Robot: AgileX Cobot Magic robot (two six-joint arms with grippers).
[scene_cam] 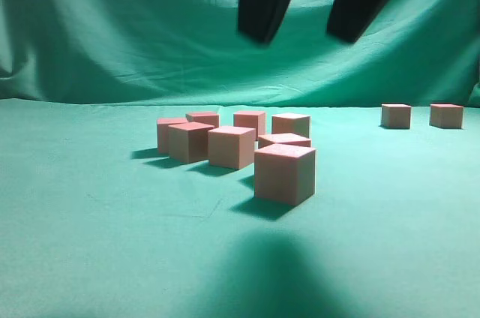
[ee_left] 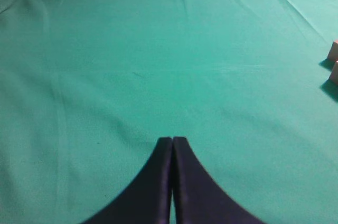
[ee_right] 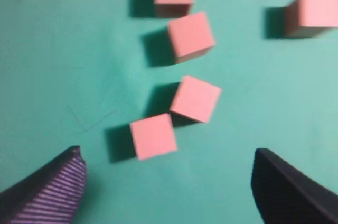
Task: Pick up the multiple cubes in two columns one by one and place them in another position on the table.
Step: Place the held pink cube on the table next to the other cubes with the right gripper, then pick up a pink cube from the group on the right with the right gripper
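Observation:
Several reddish-pink cubes [scene_cam: 232,146] stand bunched mid-table, and the nearest cube [scene_cam: 285,173] sits in front of the rest. My right gripper [scene_cam: 302,37] hangs high above this bunch, open, with nothing between its dark fingers. From the right wrist view, the right gripper [ee_right: 168,163] looks down on a cube [ee_right: 153,136] just ahead of its wide-apart fingertips. A second cube [ee_right: 195,98] touches that one's corner. Two more cubes [scene_cam: 396,115] rest far right. My left gripper [ee_left: 172,139] is shut and empty over bare green table [ee_left: 158,65].
The green cloth backdrop [scene_cam: 150,33] rises behind the table. Two cube corners [ee_left: 334,52] peek in at the right edge of the left wrist view. More cubes [ee_right: 190,36] lie farther ahead of the right gripper, and a further cube [ee_right: 314,12] sits to their right.

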